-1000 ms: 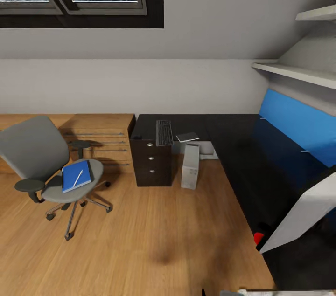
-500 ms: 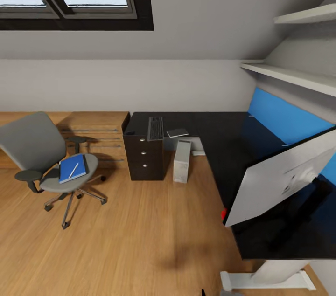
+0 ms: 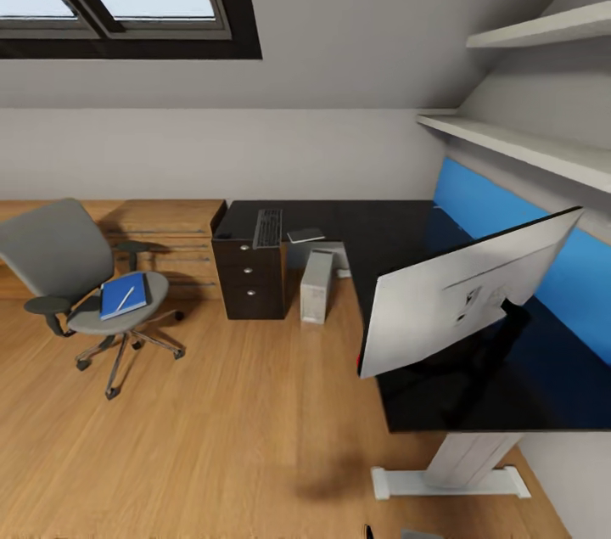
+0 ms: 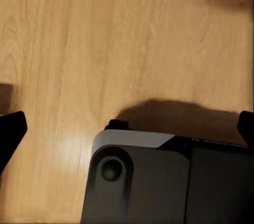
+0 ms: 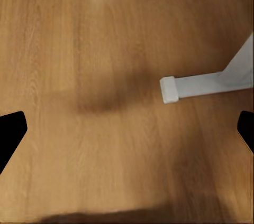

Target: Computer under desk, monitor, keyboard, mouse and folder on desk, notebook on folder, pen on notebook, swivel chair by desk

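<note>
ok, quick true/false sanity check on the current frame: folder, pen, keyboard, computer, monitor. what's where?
1. The folder lies on the swivel chair seat. True.
2. The pen is on the desk. False: it lies on the folder, on the chair.
3. The keyboard is on the floor. False: it sits on the desk, above the drawers.
4. The computer stands on the floor beside the drawers. True.
5. The monitor shows its black screen to the head camera. False: its light grey back faces the camera.
</note>
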